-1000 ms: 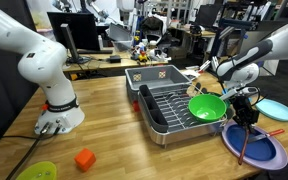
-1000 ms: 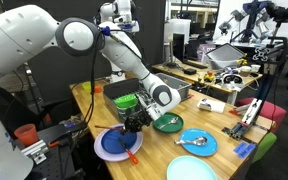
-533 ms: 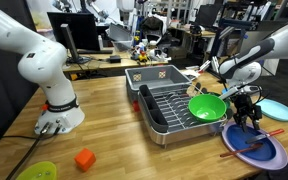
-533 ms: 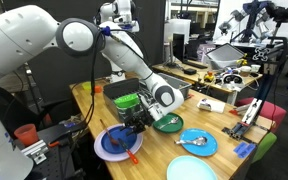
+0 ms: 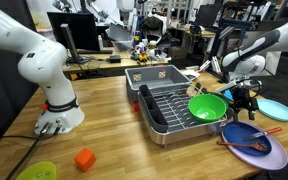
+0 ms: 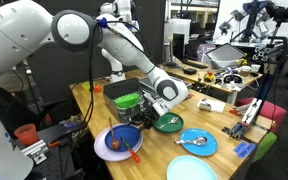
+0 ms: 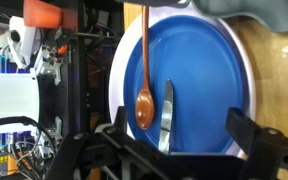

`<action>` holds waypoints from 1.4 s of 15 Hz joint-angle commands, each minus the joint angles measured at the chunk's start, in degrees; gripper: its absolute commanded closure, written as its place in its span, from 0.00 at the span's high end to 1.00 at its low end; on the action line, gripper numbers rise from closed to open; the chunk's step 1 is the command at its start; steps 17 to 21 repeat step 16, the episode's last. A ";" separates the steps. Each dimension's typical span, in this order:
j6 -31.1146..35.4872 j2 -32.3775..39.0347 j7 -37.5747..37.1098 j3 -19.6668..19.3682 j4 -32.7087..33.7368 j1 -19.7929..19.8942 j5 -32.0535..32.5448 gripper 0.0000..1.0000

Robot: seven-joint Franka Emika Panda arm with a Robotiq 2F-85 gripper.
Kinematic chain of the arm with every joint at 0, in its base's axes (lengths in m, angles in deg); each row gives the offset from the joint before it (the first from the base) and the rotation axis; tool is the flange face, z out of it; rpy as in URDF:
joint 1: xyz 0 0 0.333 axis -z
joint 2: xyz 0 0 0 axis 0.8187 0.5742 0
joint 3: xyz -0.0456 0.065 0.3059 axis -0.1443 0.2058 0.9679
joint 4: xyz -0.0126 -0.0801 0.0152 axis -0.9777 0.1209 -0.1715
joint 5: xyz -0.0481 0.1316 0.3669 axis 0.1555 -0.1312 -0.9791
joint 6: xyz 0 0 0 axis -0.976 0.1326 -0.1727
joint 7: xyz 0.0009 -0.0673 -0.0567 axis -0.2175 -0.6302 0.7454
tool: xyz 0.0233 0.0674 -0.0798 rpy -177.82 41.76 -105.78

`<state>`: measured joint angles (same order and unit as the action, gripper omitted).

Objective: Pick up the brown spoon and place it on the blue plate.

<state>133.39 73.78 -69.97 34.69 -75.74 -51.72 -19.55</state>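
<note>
The brown spoon [image 7: 144, 75] lies flat on the blue plate [image 7: 209, 70], near the plate's edge, with its bowl toward my gripper. My gripper [image 7: 181, 140] hangs open just above the plate, and nothing is between its fingers. A silver serrated knife blade [image 7: 166, 118] lies on the plate beside the spoon's bowl. In both exterior views the gripper [image 5: 246, 104] [image 6: 142, 118] hovers over the blue plate [image 5: 268, 152] [image 6: 104, 146], clear of the spoon [image 5: 246, 146].
A green bowl [image 5: 207, 106] sits at the corner of the black dish rack [image 5: 169, 112], close to my arm. A light cyan plate [image 5: 276, 108] lies beyond the blue plate. An orange cube [image 5: 84, 158] and a yellow-green plate [image 5: 34, 172] sit near the front edge.
The gripper has opened and let go of the brown spoon, then risen from the plate. The spoon, earlier held tilted, now lies flat on the blue plate.
</note>
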 commanded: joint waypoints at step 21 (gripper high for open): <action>5.25 -3.11 -0.19 0.39 -3.55 -0.69 0.41 1.00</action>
